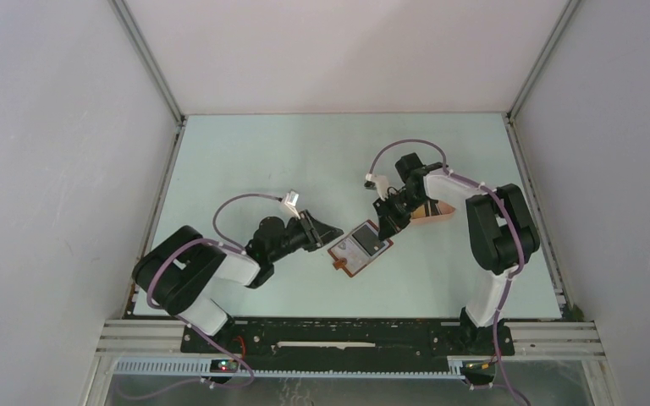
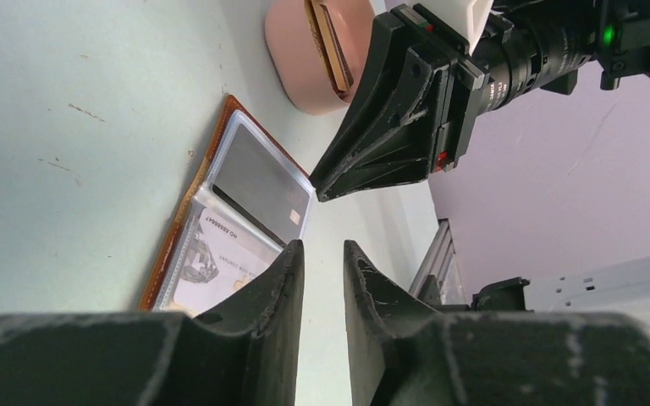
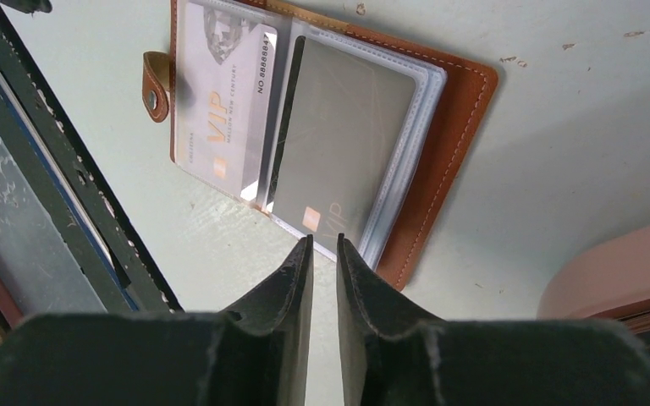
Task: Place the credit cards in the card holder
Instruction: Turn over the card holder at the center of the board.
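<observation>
Right pincer (image 3: 323,241), narrowly parted and empty, hangs just above the open card holder (image 3: 461,110), which lies mid-counter toward the near edge with a grey card (image 3: 343,144) sleeved inside. Left pincer (image 2: 322,247), likewise narrow and empty, faces it closely. You risk the tips clashing, or snagging the sleeve and dragging the holder.

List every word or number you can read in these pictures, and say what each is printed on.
"VIP": on the pale card in the holder.
"NO 8888...": along that card's edge; the last digits are unclear.
"NEW CENTURY": small line beside that VIP; the rest is blurred.
"VIP": on the grey card.
"888": on a card in the pink container.
Nothing else can be read.
</observation>
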{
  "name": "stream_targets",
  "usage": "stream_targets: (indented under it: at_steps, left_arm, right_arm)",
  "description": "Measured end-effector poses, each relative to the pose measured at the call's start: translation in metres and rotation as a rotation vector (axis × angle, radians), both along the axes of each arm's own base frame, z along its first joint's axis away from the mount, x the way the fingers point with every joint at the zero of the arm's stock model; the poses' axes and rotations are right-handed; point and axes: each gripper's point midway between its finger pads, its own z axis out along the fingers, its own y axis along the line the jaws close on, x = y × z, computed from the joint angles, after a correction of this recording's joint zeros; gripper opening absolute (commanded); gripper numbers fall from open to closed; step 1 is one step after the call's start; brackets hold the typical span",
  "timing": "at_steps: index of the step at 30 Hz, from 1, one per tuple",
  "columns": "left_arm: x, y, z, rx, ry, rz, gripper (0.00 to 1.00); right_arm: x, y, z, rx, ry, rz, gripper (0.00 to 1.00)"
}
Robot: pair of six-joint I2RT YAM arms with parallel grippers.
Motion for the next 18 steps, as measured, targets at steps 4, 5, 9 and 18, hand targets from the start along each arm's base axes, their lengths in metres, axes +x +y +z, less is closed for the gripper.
stream_targets:
  at_steps: [4,5,9,18]
  left_arm:
    - [-0.001,0.001,-0.001,0.027,-0.020,0.001,0.28]
    - [-0.002,0.000,-0.003,0.033,-0.017,-0.003,0.28]
    - [-0.006,-0.002,-0.004,0.039,-0.018,-0.014,0.29]
    - [-0.011,-0.005,-0.017,0.060,0.008,-0.029,0.29]
  right_arm:
    - [0.000,0.000,-0.002,-0.008,0.016,-0.010,0.27]
    - [0.001,0.000,-0.003,-0.012,0.020,-0.012,0.27]
    - [0.001,-0.001,-0.008,-0.025,0.036,-0.018,0.28]
    - [0.001,-0.007,-0.018,-0.079,0.053,-0.037,0.33]
